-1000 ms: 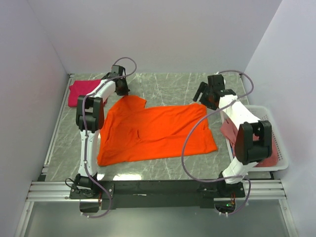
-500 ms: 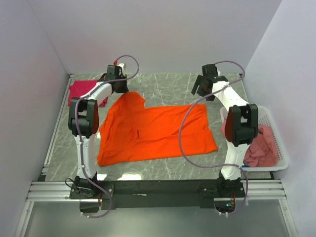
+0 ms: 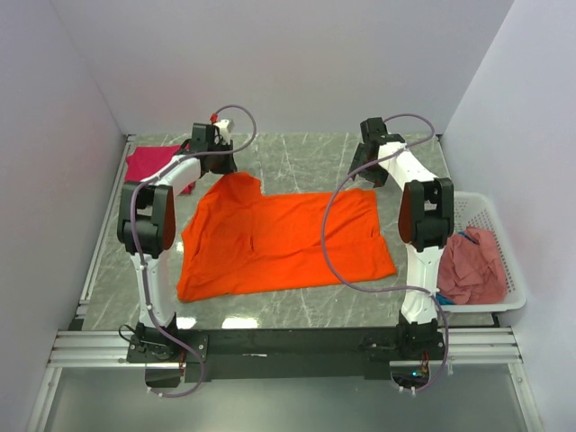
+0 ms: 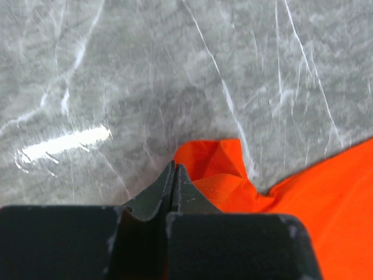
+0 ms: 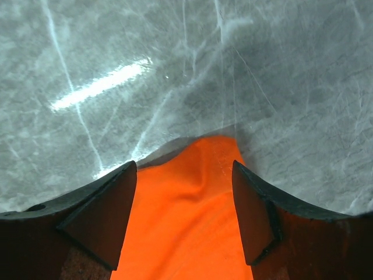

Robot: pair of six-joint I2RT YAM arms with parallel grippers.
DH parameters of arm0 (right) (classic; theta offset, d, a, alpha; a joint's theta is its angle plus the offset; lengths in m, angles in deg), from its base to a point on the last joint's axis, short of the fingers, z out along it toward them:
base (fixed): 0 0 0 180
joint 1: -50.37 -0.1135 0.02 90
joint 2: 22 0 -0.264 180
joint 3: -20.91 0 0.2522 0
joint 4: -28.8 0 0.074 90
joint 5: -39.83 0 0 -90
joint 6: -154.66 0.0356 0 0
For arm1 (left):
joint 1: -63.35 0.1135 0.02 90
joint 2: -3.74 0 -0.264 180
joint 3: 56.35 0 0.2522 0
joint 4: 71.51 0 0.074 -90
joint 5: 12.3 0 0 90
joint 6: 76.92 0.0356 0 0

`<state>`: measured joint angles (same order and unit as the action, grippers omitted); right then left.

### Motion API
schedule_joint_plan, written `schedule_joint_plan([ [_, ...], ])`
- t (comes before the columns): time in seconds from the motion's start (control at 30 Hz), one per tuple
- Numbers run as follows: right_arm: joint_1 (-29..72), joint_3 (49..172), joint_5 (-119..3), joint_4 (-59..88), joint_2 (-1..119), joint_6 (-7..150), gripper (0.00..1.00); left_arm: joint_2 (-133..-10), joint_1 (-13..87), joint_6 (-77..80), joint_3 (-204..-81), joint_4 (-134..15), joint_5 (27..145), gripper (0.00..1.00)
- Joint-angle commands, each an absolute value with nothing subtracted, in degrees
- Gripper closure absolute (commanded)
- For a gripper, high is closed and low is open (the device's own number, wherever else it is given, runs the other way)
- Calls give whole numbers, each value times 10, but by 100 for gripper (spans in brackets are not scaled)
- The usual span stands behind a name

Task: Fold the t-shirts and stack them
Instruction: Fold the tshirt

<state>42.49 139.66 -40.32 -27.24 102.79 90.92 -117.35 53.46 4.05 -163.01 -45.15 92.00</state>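
The left claw [image 4: 173, 176] is clenched, a corner of the orange t-shirt [image 4: 217, 175] just beside its tips, perhaps unpinched. The right claw [image 5: 183, 168] is held spread astride another corner. A skewed fold is risked if one corner is missed.

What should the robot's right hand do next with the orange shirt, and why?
Probably close the right gripper. Its fingers stand open on either side of a corner of the orange t-shirt, gripping nothing yet. The left gripper is shut and seems to pinch the shirt's other far corner. With both corners held, the arms could likely start the fold.
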Motion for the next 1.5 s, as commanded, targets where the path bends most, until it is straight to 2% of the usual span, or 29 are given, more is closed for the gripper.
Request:
schedule_joint_plan([
  [0.0,421,1409,-383,-293,1032,907,28,-1119,535,58,-1610,-490,948,100],
  [0.53,405,1422,-403,-293,1070,891,37,-1058,535,80,-1526,-508,1010,100],
  [0.63,403,1426,-407,-294,1077,890,41,-1048,535,76,-1505,-512,1012,100],
  [0.73,402,1417,-408,-293,1075,892,50,-1039,535,74,-1495,-517,1013,100],
  [0.8,402,1408,-407,-284,1065,892,66,-1033,535,72,-1489,-519,1015,100],
  [0.83,402,1399,-408,-280,1062,892,79,-1031,535,71,-1489,-519,1016,100],
  [0.87,401,1396,-408,-279,1058,892,84,-1030,535,70,-1488,-518,1016,100],
  [1.03,400,1392,-408,-269,1044,884,99,-1014,535,69,-1481,-514,1017,100],
  [1.2,392,1370,-403,-245,1012,879,100,-993,536,64,-1468,-509,1006,100],
  [1.47,384,1275,-408,-182,936,887,100,-922,528,22,-1378,-535,1003,100],
])
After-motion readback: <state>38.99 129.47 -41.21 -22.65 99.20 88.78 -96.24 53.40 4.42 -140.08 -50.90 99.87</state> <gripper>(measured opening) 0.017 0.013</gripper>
